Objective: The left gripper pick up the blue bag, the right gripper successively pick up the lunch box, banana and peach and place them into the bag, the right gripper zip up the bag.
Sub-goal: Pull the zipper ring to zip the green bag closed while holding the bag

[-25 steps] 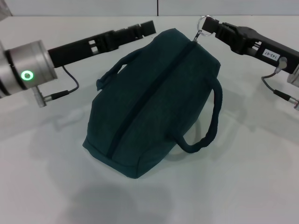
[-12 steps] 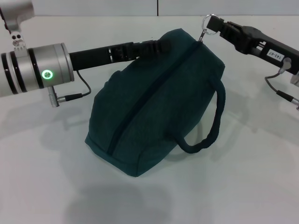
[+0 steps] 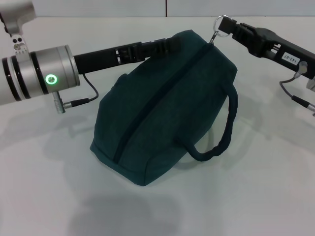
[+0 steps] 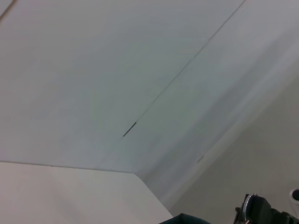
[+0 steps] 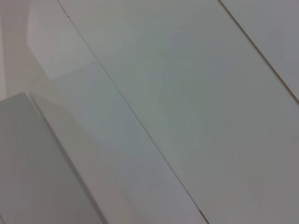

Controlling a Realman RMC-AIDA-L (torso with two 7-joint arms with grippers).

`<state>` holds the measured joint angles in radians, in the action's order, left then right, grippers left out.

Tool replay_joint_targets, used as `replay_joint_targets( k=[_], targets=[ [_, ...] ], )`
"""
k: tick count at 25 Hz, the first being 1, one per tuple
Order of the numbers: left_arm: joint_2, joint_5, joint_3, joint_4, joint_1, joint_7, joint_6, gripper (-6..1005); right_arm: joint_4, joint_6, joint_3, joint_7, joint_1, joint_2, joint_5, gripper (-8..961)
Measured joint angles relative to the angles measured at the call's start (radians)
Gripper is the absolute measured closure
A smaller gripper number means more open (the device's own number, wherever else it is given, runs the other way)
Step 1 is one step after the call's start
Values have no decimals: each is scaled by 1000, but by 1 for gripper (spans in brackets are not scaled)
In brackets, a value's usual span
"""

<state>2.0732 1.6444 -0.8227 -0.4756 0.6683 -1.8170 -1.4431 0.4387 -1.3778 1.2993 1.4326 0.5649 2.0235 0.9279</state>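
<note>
You have the bag (image 3: 162,108) lying on the table (image 3: 266,187) mid-scene, its long axis running from about 7 o'clock near you up to 1 o'clock at the far end, with the zip (image 3: 147,105) drawn closed along that ridge. The right gripper (image 3: 231,28) sits at the 1 o'clock end, pinched on the ring pull (image 3: 220,22), so the pull lies straight off its tips and in line with the zip. The left gripper (image 3: 170,45) reaches in from 10 o'clock and presses against the bag's upper far flank; I cannot tell whether it is clenched on fabric or merely resting. The near handle (image 3: 221,132) hangs toward 4 o'clock. Judging by this, zipping looks finished: your next concern is making sure the left gripper is closed on the bag, then letting the pull go along the zip line without tugging it back.
</note>
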Motion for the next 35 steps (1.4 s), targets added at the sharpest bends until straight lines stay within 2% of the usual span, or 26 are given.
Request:
replay_joint_targets(
  k=[4, 15, 17, 23, 35],
  targets=[
    [4, 6, -2, 0, 1, 0, -1, 410, 0, 0, 0, 0, -1, 1, 0, 939],
    [9, 0, -1, 10, 0, 14, -6, 649, -1, -2, 0, 3, 0, 1, -6, 939],
    [11, -9, 0, 20, -2, 15, -5, 830, -10, -6, 0, 6, -1, 1, -12, 939],
    [16, -32, -2, 43, -16, 22, -24, 877, -64, -13, 0, 19, 4, 1, -39, 939],
    [16, -50, -5, 54, -51, 72, -110, 877, -151, -13, 2, 77, -1, 0, -95, 939]
  ],
)
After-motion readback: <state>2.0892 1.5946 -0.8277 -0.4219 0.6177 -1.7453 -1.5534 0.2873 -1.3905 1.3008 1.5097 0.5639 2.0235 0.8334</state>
